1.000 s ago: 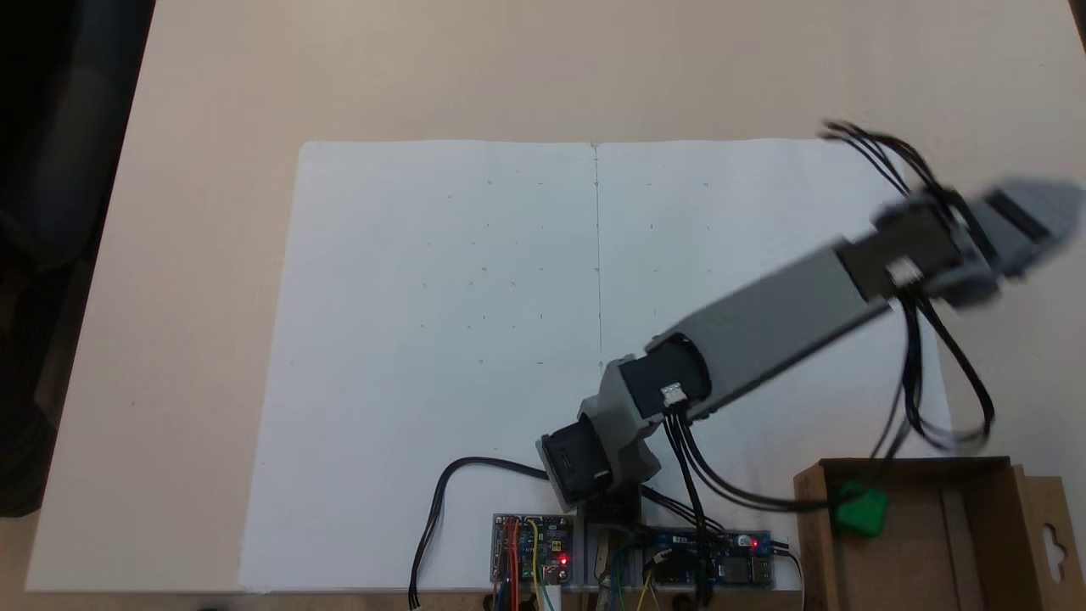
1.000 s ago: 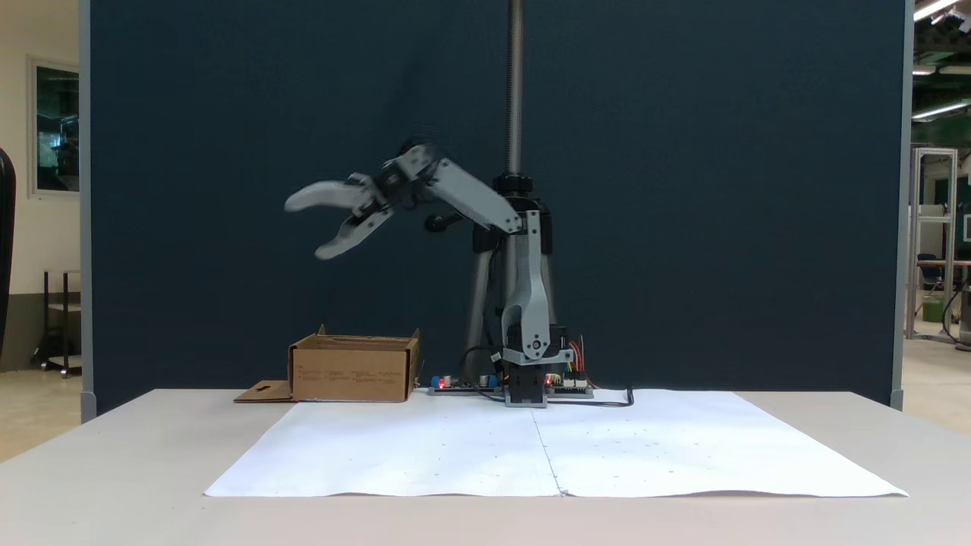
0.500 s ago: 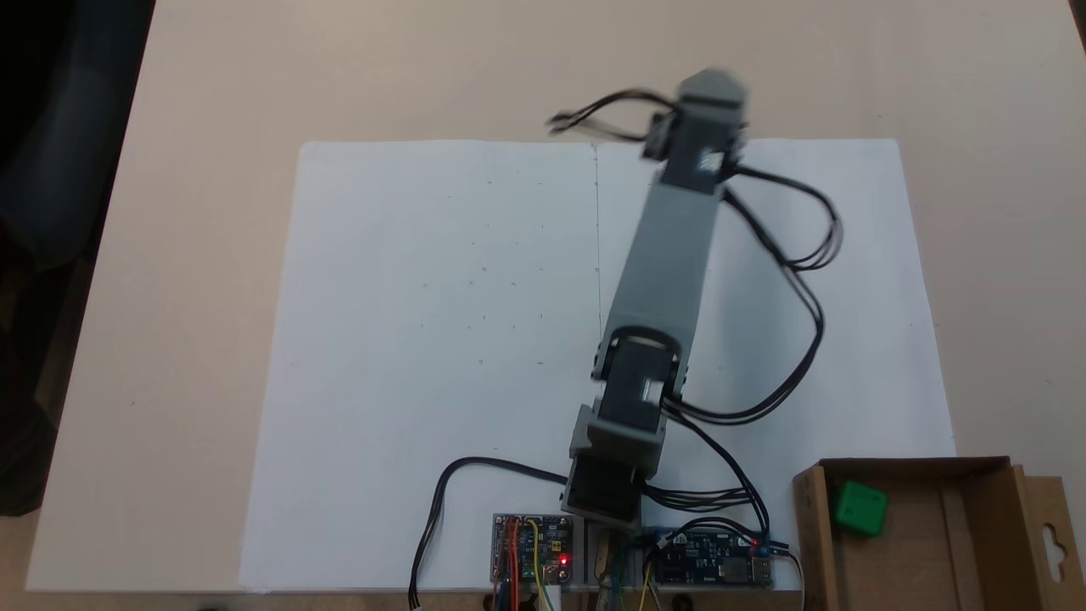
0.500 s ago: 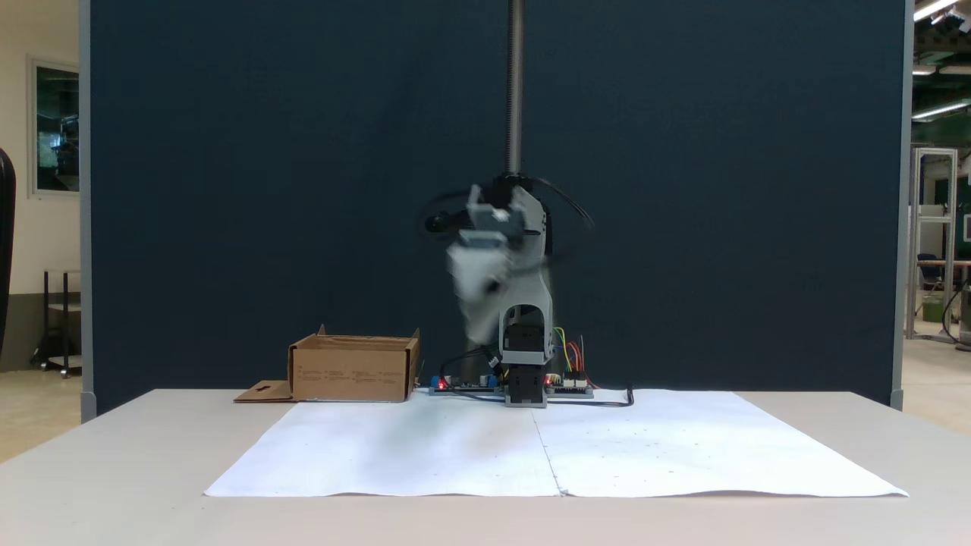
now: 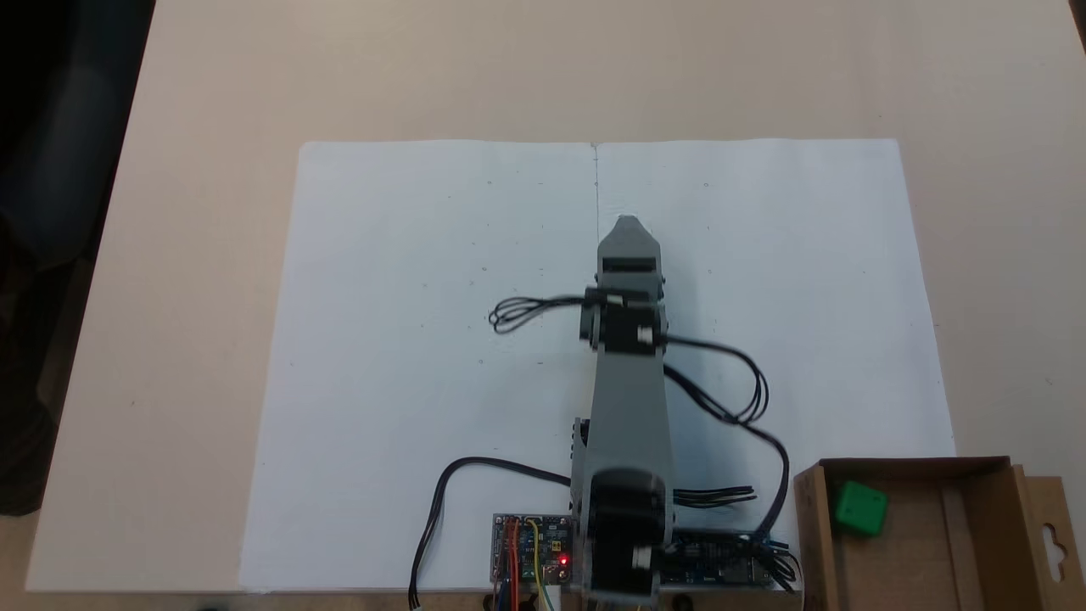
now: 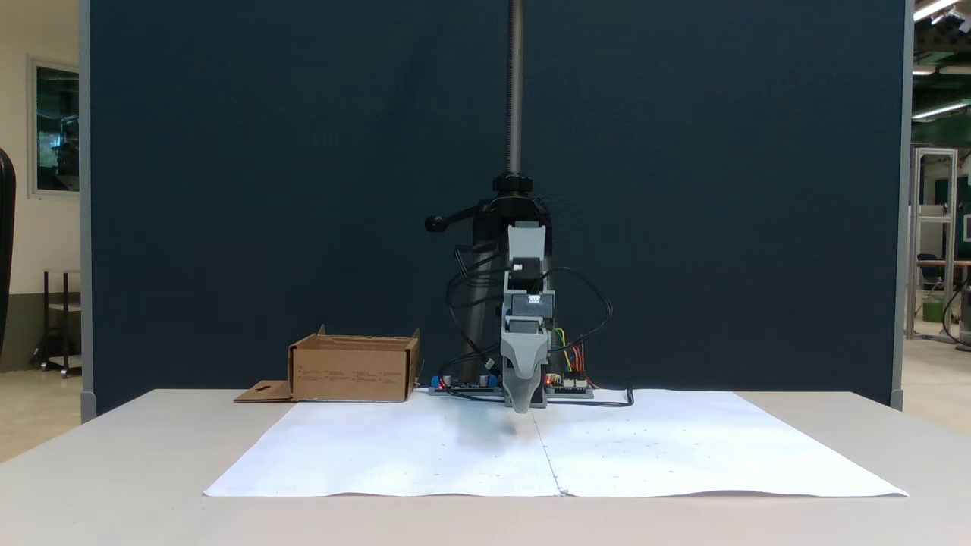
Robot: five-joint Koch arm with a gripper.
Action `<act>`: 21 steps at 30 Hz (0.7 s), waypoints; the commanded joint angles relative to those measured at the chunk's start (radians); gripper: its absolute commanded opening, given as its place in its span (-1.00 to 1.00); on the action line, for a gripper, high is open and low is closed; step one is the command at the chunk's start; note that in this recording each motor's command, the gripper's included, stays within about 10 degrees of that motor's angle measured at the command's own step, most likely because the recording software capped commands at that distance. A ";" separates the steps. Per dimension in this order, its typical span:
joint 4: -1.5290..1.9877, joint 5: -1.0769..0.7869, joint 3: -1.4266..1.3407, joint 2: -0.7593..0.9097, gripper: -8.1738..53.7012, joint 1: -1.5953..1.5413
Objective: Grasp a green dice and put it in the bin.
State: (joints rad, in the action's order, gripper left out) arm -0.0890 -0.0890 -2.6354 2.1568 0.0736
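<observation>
Resting in the far-left corner of the bin (image 5: 976,475), the green dice (image 5: 860,507) appears already delivered, while the arm folds over the middle of the white paper (image 5: 424,255) on the table (image 5: 212,85). The gripper (image 5: 628,225) points down along the sheet's centre crease, carrying nothing; whether its jaws are parted cannot be told, one hiding the other. Finishing well looks a matter of settling gently, keeping the looping cables (image 5: 738,399) away from the box.
</observation>
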 commanded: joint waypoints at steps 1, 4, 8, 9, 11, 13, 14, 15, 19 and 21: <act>-0.162 0.043 -0.055 0.086 0.67 0.005; -0.262 0.046 -0.161 0.140 0.67 0.005; -0.402 0.048 -0.249 0.183 0.68 -0.011; -0.437 0.048 -0.275 0.187 0.67 -0.012; -0.512 0.048 -0.322 0.187 0.67 -0.028; -0.589 0.048 -0.373 0.187 0.68 -0.055; -0.626 0.046 -0.396 0.187 0.68 -0.071; -0.661 0.046 -0.417 0.187 0.68 -0.084; -0.791 0.044 -0.482 0.190 0.68 -0.100; -0.816 0.044 -0.494 0.193 0.71 -0.097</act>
State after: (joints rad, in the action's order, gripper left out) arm -0.8038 -0.0890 -3.0588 2.2457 -0.0123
